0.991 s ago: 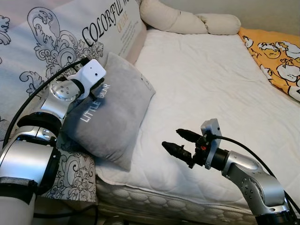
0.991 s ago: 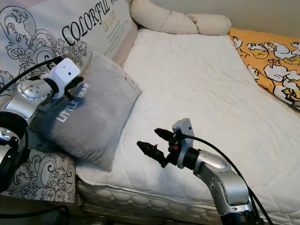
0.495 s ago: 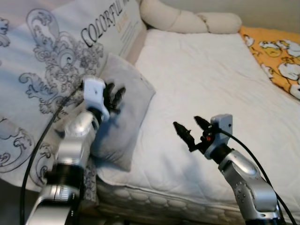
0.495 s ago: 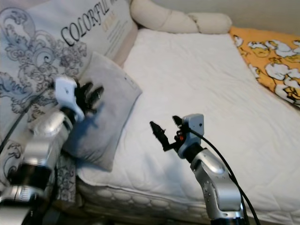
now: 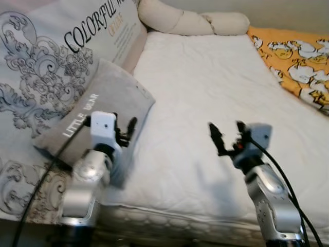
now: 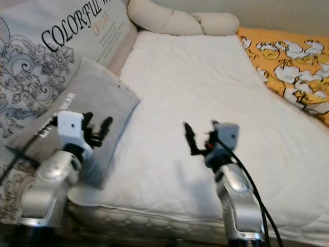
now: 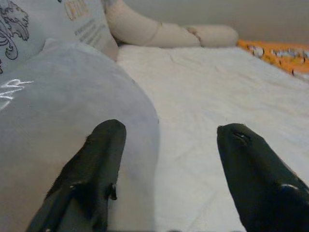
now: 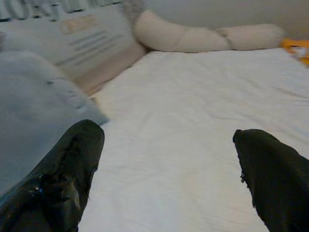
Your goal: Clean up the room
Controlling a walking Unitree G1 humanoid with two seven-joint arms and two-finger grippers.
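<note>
A grey pillow (image 5: 97,108) with "LITTLE BEAR" lettering lies at the left edge of the white mattress (image 5: 205,77), leaning on a large patterned cushion (image 5: 46,67). My left gripper (image 5: 127,130) is raised at the pillow's near right corner, open, with nothing between its fingers. In the left wrist view the pillow (image 7: 58,125) bulges just behind one finger (image 7: 96,164). My right gripper (image 5: 226,135) hovers open over the near middle of the mattress, fingers pointing up the bed. The right wrist view has the pillow (image 8: 34,106) off to one side.
A long beige bolster (image 5: 190,20) lies across the head of the bed. An orange patterned blanket (image 5: 293,56) covers the far right side. The mattress's quilted front edge (image 5: 180,221) runs below both arms.
My left gripper has come off the pillow's upper left corner and swung round to its near right corner. The right gripper rose and tilted upward. The camera shifted slightly.
</note>
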